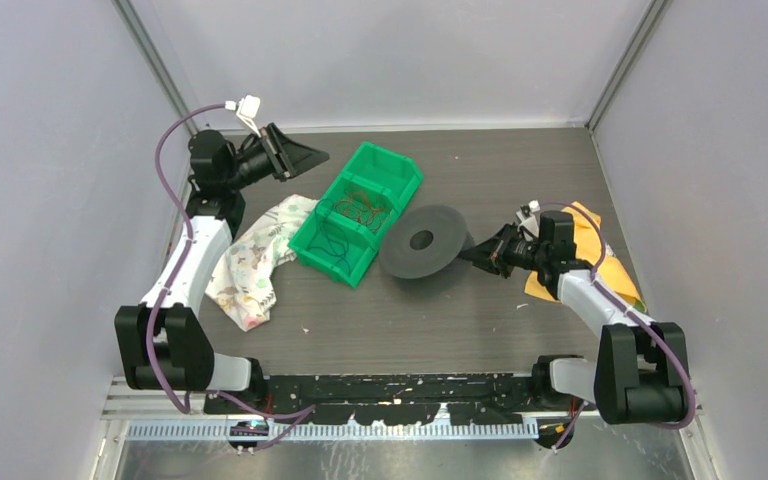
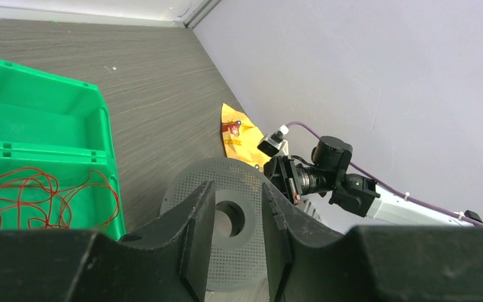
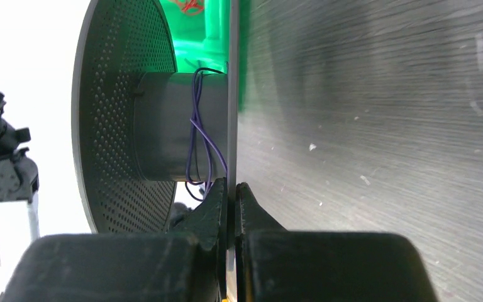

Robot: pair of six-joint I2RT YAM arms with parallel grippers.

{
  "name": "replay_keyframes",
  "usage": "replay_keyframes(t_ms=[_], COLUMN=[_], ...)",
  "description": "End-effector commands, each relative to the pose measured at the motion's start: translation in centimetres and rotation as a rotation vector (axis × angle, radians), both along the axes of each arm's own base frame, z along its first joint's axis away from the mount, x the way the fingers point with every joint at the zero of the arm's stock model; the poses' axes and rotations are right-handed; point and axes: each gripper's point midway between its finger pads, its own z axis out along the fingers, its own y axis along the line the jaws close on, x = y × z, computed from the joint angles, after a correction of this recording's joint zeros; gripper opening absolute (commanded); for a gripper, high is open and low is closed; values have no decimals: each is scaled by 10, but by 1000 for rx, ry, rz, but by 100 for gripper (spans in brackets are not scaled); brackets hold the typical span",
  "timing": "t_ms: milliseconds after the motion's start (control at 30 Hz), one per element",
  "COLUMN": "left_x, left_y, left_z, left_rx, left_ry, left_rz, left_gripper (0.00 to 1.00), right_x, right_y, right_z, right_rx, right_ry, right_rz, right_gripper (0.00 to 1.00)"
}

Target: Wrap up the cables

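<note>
The cables, seemingly light and limp, lie tangled in the green bin mid-frame, best pinched at a loose end; the left fingers stand half open and empty, while the right fingers clamp the spool flange.

The left gripper hovers raised, jaws parted and empty, while the right gripper, held low, clamps the spool by its flange.
</note>
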Motion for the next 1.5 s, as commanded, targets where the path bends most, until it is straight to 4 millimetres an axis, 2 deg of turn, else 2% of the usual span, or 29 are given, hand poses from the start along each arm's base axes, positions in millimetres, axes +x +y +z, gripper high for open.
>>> replay_keyframes(t_ms=[0,133,333,367,433,533,600,800,900,1067,1233,1267,1300,1467], left_x=[-7,-10,-11,-11,-11,-11,-11,-9,-9,-9,-5,-2,1,6], left_y=[4,5,5,5,5,5,5,4,3,3,5,7,8,10], left_z=[3,2,2,2,3,3,2,-4,-2,4,2,1,-1,1], left_rx=[11,15,27,27,27,31,32,30,20,6,-1,0,2,-2], left_ry=[-21,-27,-32,-32,-34,-37,-35,-20,-17,-20,27,39,57,86], left_rz=[23,32,31,30,28,27,27,20,15,12,40,59,75,99], left_gripper=[35,35,36,36,36,36,36,36,36,37,38,38,38,41], right_x=[23,24,24,24,22,17,13,3,0,12,27,29,29,25], right_y=[-6,-10,-12,-12,-12,-18,-24,-33,-47,-73,-111,-120,-132,-167], right_z=[2,-20,-40,-42,-46,-50,-53,-57,-56,-12,53,68,82,153], right_rx=[-14,-43,-57,-56,-62,-115,-164,-261,-361,-505,-685,-721,-773,-1036], right_ry=[-93,-50,20,29,48,70,84,132,156,62,-38,-63,-76,-201], right_rz=[-78,-104,-116,-113,-109,-119,-126,-103,-126,-223,-369,-405,-447,-580], right_gripper=[1,0,1,6,28,53,59,67,69,74,81,97,99,100])
